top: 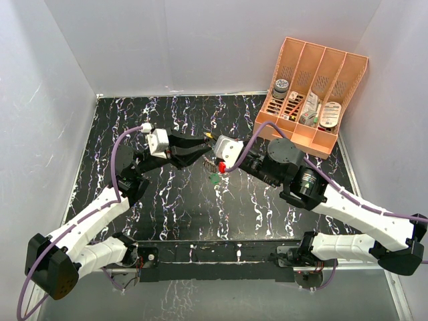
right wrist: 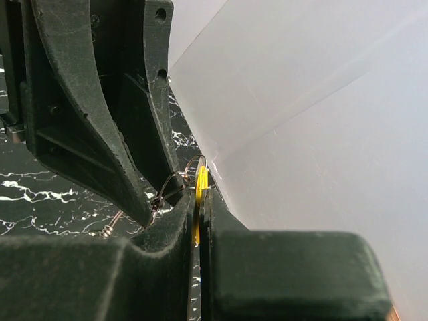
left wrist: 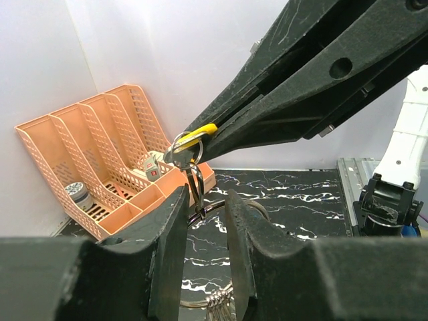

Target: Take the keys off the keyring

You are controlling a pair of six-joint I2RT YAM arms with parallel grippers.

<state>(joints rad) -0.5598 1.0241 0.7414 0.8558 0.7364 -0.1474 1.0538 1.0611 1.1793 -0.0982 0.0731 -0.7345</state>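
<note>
Both grippers meet above the middle of the table. My right gripper [right wrist: 200,195] is shut on the yellow-orange key [right wrist: 200,179], which also shows in the left wrist view [left wrist: 198,134] pinched at the right gripper's tip [left wrist: 194,144]. Thin wire loops hang from that key down to the silver keyring [left wrist: 242,200]. The ring sits between the fingers of my left gripper [left wrist: 206,197], which has its jaws slightly apart. In the top view the green key [top: 215,178] dangles below the left gripper [top: 200,154] and the right gripper [top: 212,160], beside the right gripper's red cable plug.
An orange slotted organizer [top: 289,53] holding small items stands at the back right; it also shows in the left wrist view [left wrist: 60,144]. White walls enclose the black marbled table [top: 174,207]. The right arm's base [left wrist: 391,200] is at the right.
</note>
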